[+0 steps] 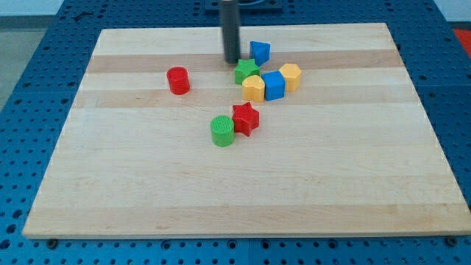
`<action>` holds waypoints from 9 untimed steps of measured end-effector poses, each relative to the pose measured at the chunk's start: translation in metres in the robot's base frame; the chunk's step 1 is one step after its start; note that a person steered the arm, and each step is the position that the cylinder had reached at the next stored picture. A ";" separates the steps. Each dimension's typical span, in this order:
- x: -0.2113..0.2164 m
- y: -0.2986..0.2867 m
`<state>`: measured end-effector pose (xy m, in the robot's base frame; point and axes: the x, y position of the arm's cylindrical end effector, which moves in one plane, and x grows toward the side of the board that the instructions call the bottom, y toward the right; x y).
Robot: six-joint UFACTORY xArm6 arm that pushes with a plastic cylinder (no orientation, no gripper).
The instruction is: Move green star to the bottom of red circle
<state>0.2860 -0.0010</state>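
You are looking at a pale wooden counter [147, 199] on a blue perforated base, seen from the view's bottom edge.

Going left to right: the red circle [177, 80], a short cylinder, stands alone toward the counter's upper left, well apart from everything else. Below and right of it, near the middle of the counter, a green cylinder [222, 131] touches a red star [246, 118].

Next comes the dark rod, hanging from the view's top edge. There is no claw on this arm, so nothing to report as apart or together; the rod ends in my tip [232, 62]. The tip sits just beside the green star [246, 71], at the star's upper left, and whether they touch cannot be told.

The green star is the leftmost piece of a tight cluster near the top centre: a blue block [260, 51], angular but of uncertain shape, above it, then a yellow block [254, 88], a blue cube [274, 85] and a second yellow block [291, 76] trailing to the right.

The relation that matters for you: the star lies down and right of the tip, while its goal, the bare spot below the red circle, lies to the star's left and slightly lower. The tip looks to be on the wrong side; it likely needs to pass round to the star's right before pushing left.
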 end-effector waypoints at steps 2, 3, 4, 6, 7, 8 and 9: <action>0.019 0.061; 0.033 0.053; 0.034 0.006; 0.045 -0.077; 0.054 -0.082; 0.039 -0.082; 0.019 -0.072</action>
<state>0.3053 -0.0727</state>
